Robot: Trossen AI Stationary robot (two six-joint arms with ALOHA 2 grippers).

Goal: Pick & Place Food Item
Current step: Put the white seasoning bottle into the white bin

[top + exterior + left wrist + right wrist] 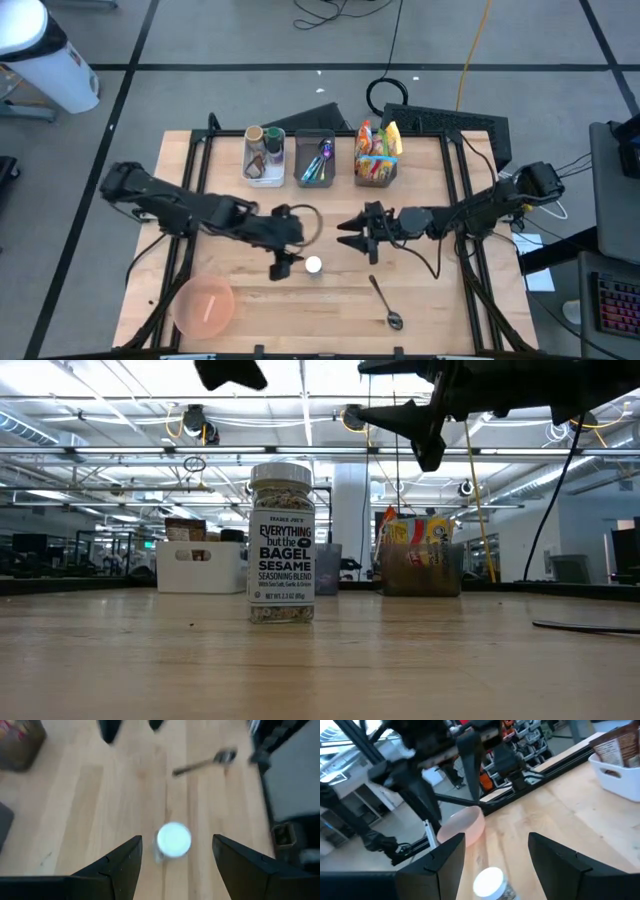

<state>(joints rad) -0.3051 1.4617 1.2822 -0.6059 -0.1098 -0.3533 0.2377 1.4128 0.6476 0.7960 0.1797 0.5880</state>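
A seasoning jar [282, 545] with a white lid [313, 265] stands upright on its base near the middle of the wooden table [430, 300]. My left gripper [283, 268] hovers just left of the jar and above it, slanting down, open. In the left wrist view the lid [173, 839] shows between and beyond its fingers [125, 865]. My right gripper [345, 233] hangs level above the table, just past the jar's far right, open and pointing left. The right wrist view has the lid [488, 882] low between that gripper's fingers [447, 855].
A metal spoon [383, 300] lies right of the jar near the front. At the front left sits a pink bowl [205, 305]. Along the far edge stand a white bin [265, 155], a grey bin [315, 160] and a bin of snack packets [377, 155].
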